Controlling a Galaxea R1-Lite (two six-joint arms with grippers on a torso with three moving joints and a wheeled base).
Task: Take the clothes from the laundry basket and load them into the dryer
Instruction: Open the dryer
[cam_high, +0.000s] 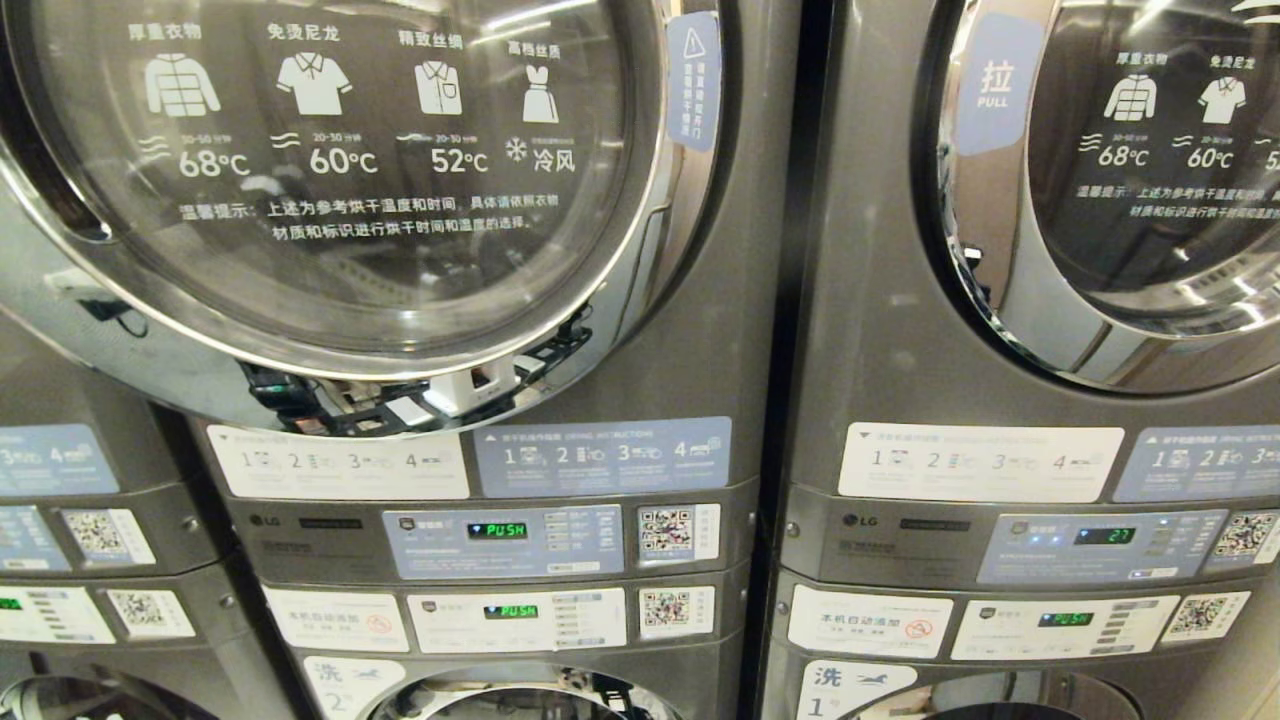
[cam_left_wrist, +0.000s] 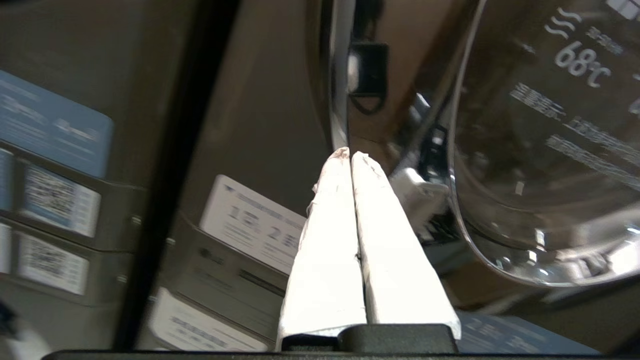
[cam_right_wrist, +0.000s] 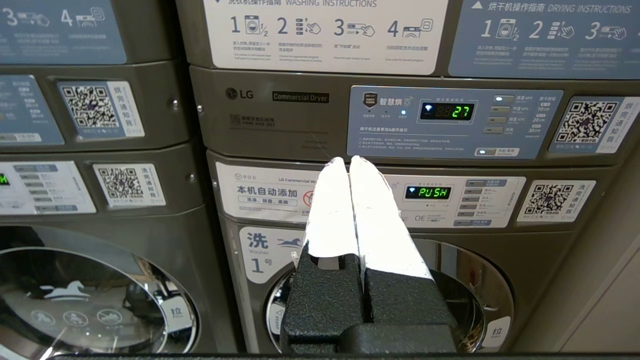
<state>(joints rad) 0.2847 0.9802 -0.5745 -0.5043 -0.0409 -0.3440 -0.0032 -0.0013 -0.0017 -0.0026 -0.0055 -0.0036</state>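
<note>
Head view: facing two stacked LG laundry towers in brushed grey metal. Upper left, a closed dryer door (cam_high: 330, 180), round, chrome-rimmed, with dark glass printed in white garment icons and temperatures. Upper right, a second dryer door (cam_high: 1130, 190) bearing a pale "PULL" tag (cam_high: 997, 85) on its near edge. Below the doors, instruction stickers (cam_high: 600, 455), QR codes and control panels with green displays. No laundry basket, no clothes, no arm visible here.

Left wrist view: left gripper (cam_left_wrist: 350, 156) raised close beside the chrome rim of the left-hand dryer door, white-wrapped fingers (cam_left_wrist: 325, 250) pressed flat together, closed on nothing. Curved glass with "68°C" lettering just beyond the tips; whether touching the rim, cannot tell.

Right wrist view: right gripper (cam_right_wrist: 346, 161) held low and apart from the machines, pointing at the right tower's control panel (cam_right_wrist: 452, 122), fingers likewise pressed together and empty. Washer door (cam_right_wrist: 450, 295) below, round and chrome-edged.

Clothes and basket out of sight in every view. Likely soft, light, floppy fabric; best pinched at a bunched fold near the top of the pile. Door first: hard, smooth, probably slippery chrome, so better hooked at the pull edge.
</note>
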